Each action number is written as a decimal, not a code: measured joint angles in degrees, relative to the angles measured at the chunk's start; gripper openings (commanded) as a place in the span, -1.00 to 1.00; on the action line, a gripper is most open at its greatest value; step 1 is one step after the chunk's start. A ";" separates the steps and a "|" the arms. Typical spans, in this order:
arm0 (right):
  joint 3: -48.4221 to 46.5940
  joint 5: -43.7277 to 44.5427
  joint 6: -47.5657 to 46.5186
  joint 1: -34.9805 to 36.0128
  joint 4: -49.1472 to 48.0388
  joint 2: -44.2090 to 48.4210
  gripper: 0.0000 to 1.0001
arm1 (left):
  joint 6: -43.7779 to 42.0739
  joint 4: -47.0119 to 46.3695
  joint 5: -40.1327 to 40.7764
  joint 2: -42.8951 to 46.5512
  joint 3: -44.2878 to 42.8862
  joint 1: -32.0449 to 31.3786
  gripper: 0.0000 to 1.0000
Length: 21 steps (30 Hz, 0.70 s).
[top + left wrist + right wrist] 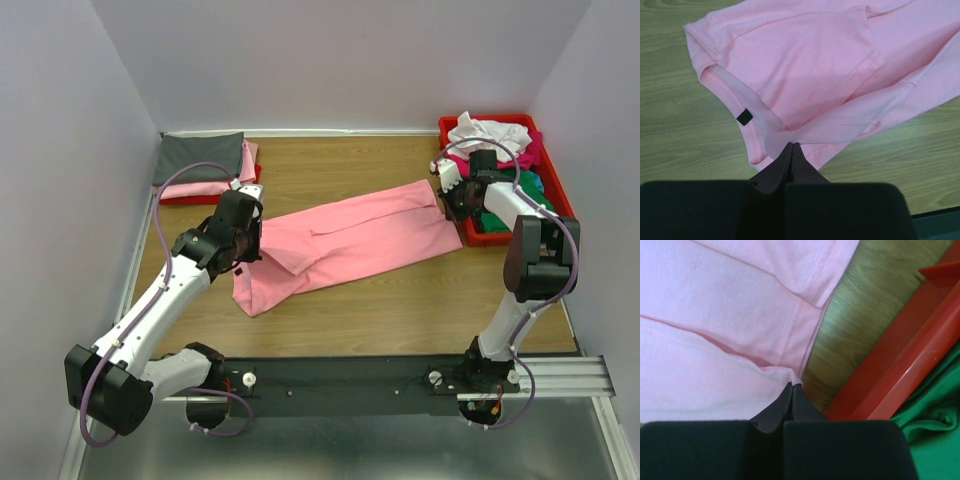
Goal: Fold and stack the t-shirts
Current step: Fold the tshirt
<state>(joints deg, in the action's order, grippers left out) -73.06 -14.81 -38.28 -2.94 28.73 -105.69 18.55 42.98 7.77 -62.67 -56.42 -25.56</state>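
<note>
- On the wooden table (400,300), I see the plain light pink cloth t-shirt (350,240) stretched in a long diagonal band between both arms.
- Left gripper (792,145) is pinched tight on its edge near the dark neck tag (744,117).
- Right gripper (792,386) is clamped on the other end, just beside the red plastic tray (890,375).

Both arms share one build. The left arm (150,310), at 8 o'clock in the overhead view, and the right arm (505,320), at 4 o'clock, have white tubular links between chunky black joint housings. A lilac cable (95,400) loops alongside each arm. The bases sit on a black plate (340,385) carrying two round white fittings (247,379), with a silver slotted rail (565,375) at 5 o'clock. The left gripper (792,146) and right gripper (792,386) have matte black bodies and dark fingers tapering to thin tips
</note>
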 measured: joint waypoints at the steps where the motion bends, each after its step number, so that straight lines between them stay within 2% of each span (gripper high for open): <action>1: -0.15 -0.09 0.15 0.00 -0.04 -0.20 -0.98 | 0.00 0.00 -0.07 0.00 0.09 0.00 -1.00; 21: -3.08 -0.35 0.81 0.28 -0.44 -3.02 -0.96 | 0.61 0.07 -0.57 0.59 0.33 0.11 -1.00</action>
<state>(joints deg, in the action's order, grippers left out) -76.14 -15.16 -37.47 -2.66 28.29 -108.71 19.16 43.05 7.20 -62.08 -56.10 -25.45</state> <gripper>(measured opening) 0.019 0.004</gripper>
